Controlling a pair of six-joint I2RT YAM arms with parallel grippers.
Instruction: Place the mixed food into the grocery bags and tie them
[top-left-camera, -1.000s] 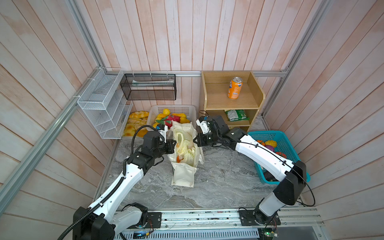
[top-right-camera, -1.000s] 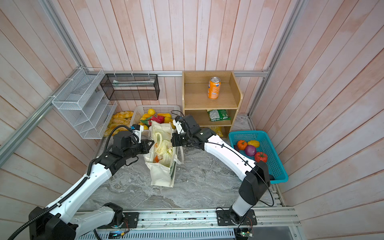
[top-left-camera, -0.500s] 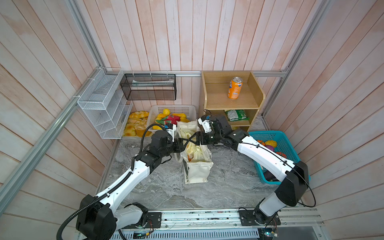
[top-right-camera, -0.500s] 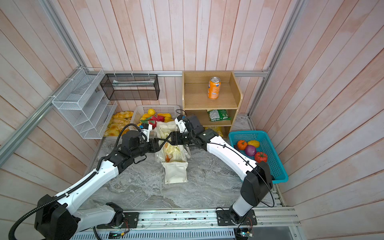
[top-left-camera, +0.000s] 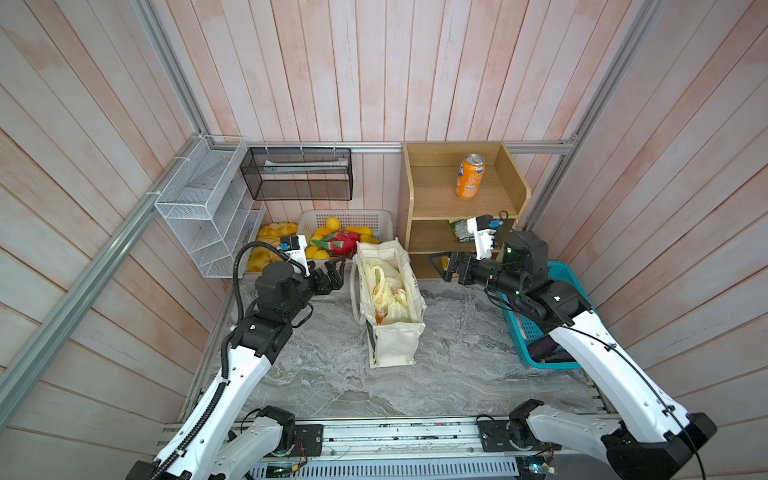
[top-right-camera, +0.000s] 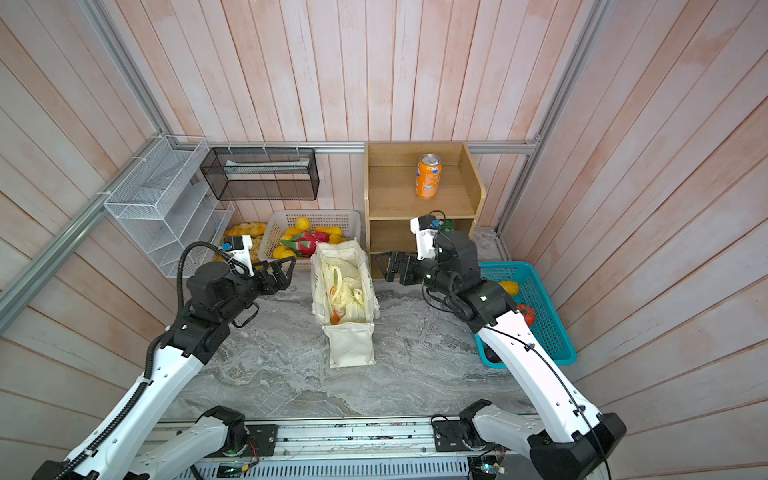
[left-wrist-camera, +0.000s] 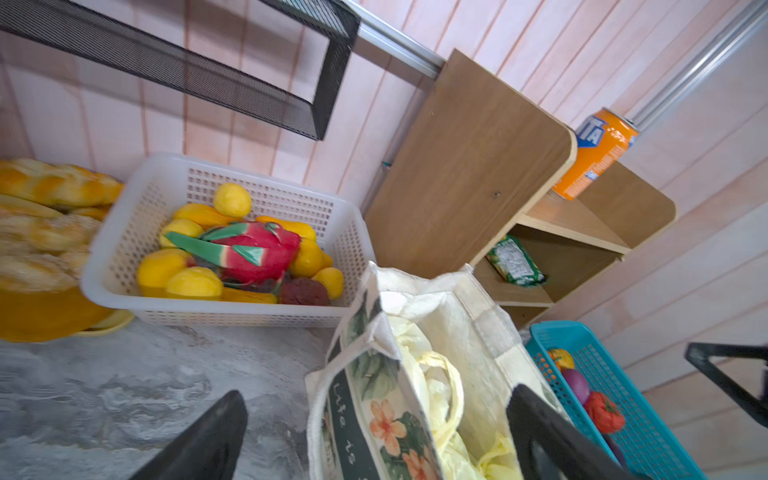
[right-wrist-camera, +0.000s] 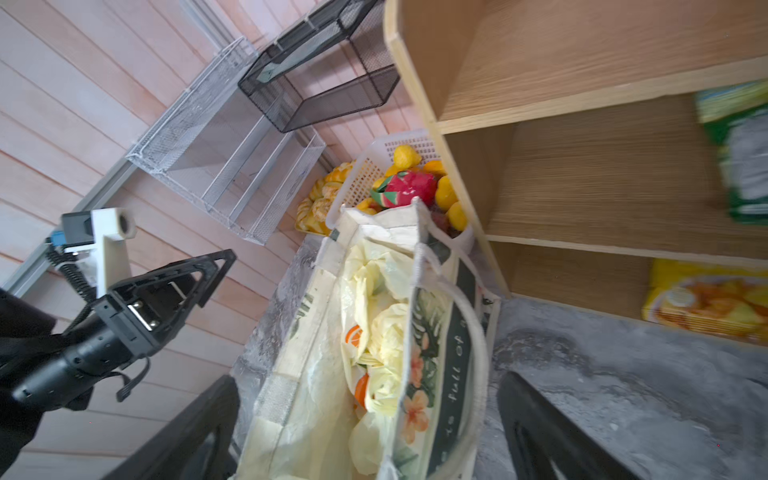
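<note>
The grocery bags stand mid-table. A boxy cream tote (top-left-camera: 392, 345) (top-right-camera: 351, 347) (left-wrist-camera: 469, 324) (right-wrist-camera: 451, 374) holds the pale-yellow plastic bag (top-left-camera: 390, 291) (top-right-camera: 345, 293) (left-wrist-camera: 432, 374) (right-wrist-camera: 386, 332) in its open mouth. The mixed food is hidden; only orange patches show in the plastic. My left gripper (top-left-camera: 337, 270) (top-right-camera: 289, 270) (left-wrist-camera: 376, 392) is open and empty, just left of the tote's far end. Opposite it, on the right by the shelf, my right gripper (top-left-camera: 438, 268) (top-right-camera: 382, 268) (right-wrist-camera: 368, 380) also stands open, holding nothing. The tote's handles hang loose.
A wooden shelf (top-left-camera: 432, 203) behind the tote carries an orange soda can (top-left-camera: 469, 176) and a green packet (top-left-camera: 457, 230). A white basket (top-left-camera: 374, 218) of fruit stands at the back, a blue basket (top-left-camera: 536, 353) at the right. Wire racks (top-left-camera: 199, 216) hang at the left.
Both grippers have opened, let go of the tote's top and drawn apart to either side. The tote has shifted a little to the right and now stands free.
</note>
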